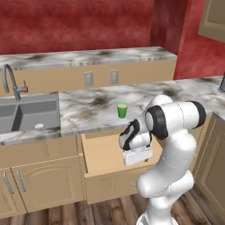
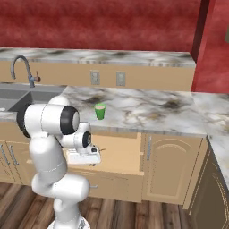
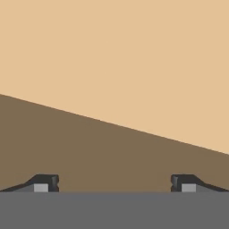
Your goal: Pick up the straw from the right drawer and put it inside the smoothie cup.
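While red walls close the top of both base views, the marbled counter [image 1: 96, 105] crosses mid-frame, a sink [image 1: 26, 115] at its left. On it stands the upright smoothie cup [image 1: 122, 110]. Below it the right drawer [image 1: 103, 154] hangs open; a thin dark sliver beside my hand may be the straw [image 2: 102, 149], its direction unclear. My arm folds downward, my gripper [image 3: 114, 183] spread wide, empty, over the drawer floor.

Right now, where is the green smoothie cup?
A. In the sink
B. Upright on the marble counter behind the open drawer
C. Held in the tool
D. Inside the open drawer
B: the smoothie cup stands upright on the counter, just behind the pulled-out right drawer.
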{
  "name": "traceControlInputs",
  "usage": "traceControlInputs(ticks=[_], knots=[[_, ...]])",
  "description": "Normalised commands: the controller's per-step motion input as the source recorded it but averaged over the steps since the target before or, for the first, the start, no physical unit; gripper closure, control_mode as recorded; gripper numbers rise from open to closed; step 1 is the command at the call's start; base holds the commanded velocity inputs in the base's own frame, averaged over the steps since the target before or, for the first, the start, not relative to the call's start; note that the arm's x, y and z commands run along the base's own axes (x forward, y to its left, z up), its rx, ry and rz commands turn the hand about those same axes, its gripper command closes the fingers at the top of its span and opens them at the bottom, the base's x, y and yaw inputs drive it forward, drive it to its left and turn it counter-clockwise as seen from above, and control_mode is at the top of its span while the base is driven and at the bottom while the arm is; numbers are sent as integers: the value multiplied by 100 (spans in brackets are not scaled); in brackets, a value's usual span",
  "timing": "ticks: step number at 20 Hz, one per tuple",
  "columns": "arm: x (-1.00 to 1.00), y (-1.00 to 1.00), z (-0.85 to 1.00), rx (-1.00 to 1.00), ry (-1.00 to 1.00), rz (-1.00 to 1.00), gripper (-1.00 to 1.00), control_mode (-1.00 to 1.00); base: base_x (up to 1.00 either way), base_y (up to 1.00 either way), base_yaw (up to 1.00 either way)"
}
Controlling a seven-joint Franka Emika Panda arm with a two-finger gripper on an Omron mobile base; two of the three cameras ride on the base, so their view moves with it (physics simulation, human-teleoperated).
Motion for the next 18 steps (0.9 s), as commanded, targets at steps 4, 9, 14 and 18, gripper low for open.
traceControlInputs(ticks=[4, 9, 14, 18], knots=[[-37, 0, 95, 0, -3, 10, -100, -100, 0, 0, 0], [23, 0, 85, 8, -10, 0, -100, -100, 0, 0, 0], [42, 0, 12, 12, -7, -1, -100, -100, 0, 0, 0], [49, 0, -2, 13, 0, -3, -100, -100, 0, 0, 0]])
